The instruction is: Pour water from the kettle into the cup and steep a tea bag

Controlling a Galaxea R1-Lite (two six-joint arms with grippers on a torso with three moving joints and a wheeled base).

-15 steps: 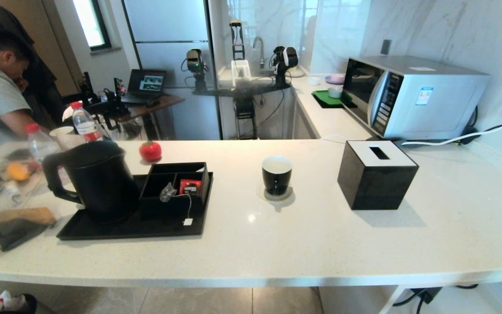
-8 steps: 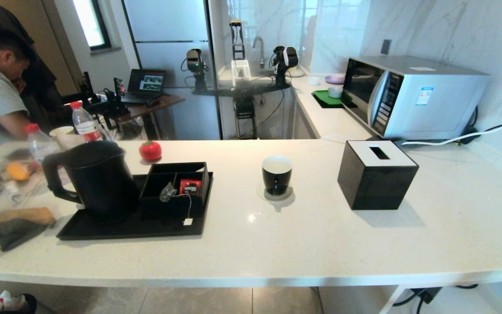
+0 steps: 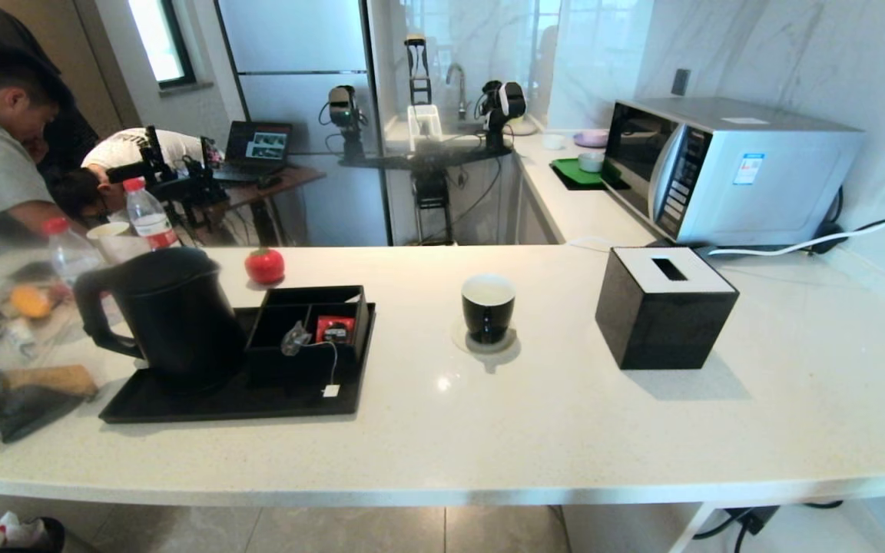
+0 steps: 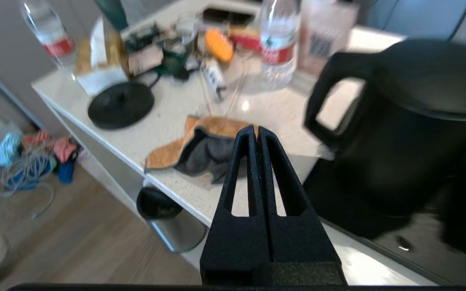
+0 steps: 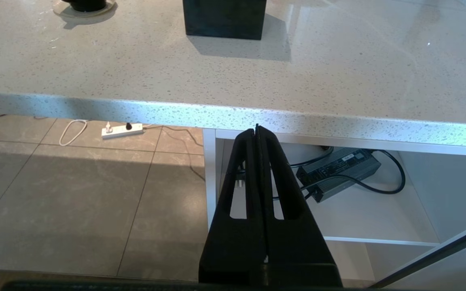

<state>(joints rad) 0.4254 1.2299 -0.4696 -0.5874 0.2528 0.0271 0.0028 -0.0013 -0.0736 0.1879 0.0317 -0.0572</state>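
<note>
- Setting: a kitchen with a pale speckled counter (image 3: 535, 430); a microwave (image 3: 727, 173) stands at the far right against the marble wall.
- Far left of the counter: clutter, including red-capped bottles (image 3: 149, 215) and an orange-and-grey cloth (image 4: 200, 147).
- Tray (image 3: 181, 403): black, on the left part of the counter.
- Kettle (image 3: 174, 315): upright on the tray's left half, handle facing left.
- Box (image 3: 312, 322): a black compartmented box just right of the kettle, on the tray.
- Tea bag (image 3: 296, 339): lies on the box's front edge; its string runs down to a tag on the tray floor.
- Cup (image 3: 488, 307): upright on a round coaster (image 3: 486, 342) at mid-counter, well apart from the tray.
- Tissue box (image 3: 665, 307): black, right of the cup.
- Left gripper (image 4: 258, 131): fingers pressed together, holding nothing, in the air off the counter's left end, pointing toward the cloth, with the kettle handle beside it.
- Right gripper (image 5: 257, 131): fingers closed, empty, parked in the air off the counter's front edge.
</note>
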